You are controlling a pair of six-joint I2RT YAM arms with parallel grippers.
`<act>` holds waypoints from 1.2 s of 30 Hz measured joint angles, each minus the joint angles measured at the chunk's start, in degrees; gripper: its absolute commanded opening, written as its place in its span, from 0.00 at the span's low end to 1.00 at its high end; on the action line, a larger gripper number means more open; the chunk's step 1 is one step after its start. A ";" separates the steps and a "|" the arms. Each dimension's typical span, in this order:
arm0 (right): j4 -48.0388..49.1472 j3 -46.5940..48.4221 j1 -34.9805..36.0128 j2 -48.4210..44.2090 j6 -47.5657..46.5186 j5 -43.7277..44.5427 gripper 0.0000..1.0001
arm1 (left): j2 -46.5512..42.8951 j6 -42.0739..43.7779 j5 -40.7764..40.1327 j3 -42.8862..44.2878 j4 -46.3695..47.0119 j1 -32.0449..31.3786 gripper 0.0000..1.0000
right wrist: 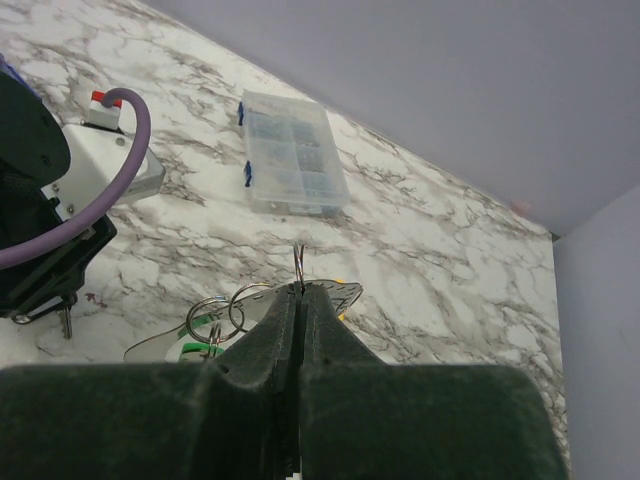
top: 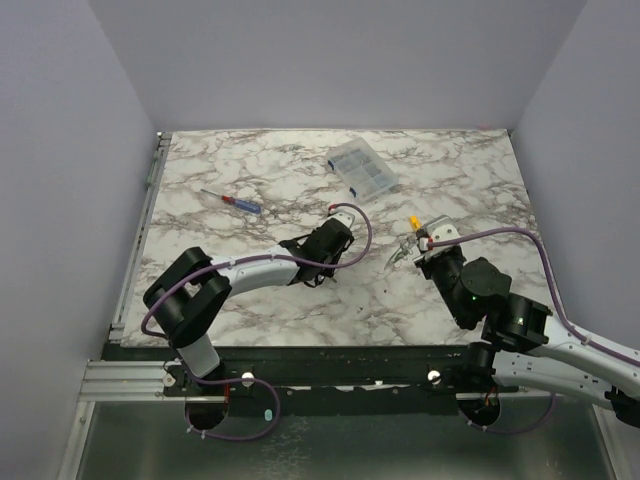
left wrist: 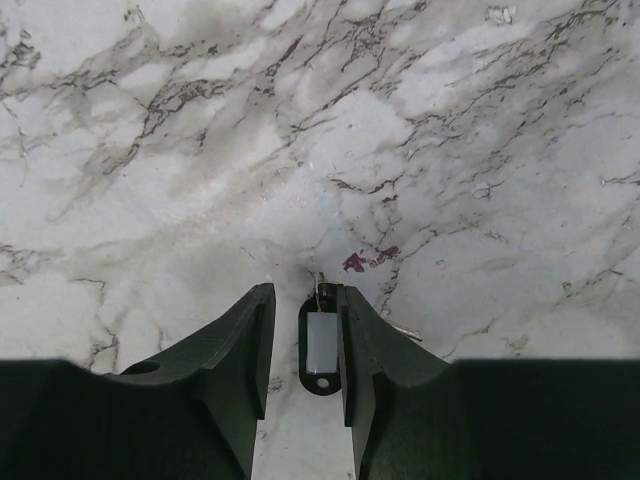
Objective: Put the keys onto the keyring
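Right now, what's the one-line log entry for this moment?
left claw: open, straddling black key tag on table | right claw: shut on wire ring

Marble table, two arms, a bit of clutter

Both arms reach toward the middle of the marble table (top: 480, 190). The left gripper (top: 325, 250) is low over the top, and the right gripper (top: 420, 248) is right at a silvery bunch of keys (top: 400, 256) with a yellow bit (top: 414, 221) beside it. Further back there's a clear compartment box (top: 362, 168) and a blue-and-red screwdriver (top: 232, 201), well apart.
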 measured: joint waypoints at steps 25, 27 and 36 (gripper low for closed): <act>0.00 0.00 0.00 -0.04 0.02 -0.31 0.01 | 3.06 -1.09 1.75 -1.11 1.77 0.04 0.19; 0.00 0.00 0.00 -0.04 0.02 -0.31 0.01 | 3.06 -1.09 1.75 -1.11 1.77 0.04 0.06; -0.02 0.00 0.00 -0.04 0.04 -0.35 0.01 | 2.95 -1.20 1.77 -1.22 2.05 0.04 0.00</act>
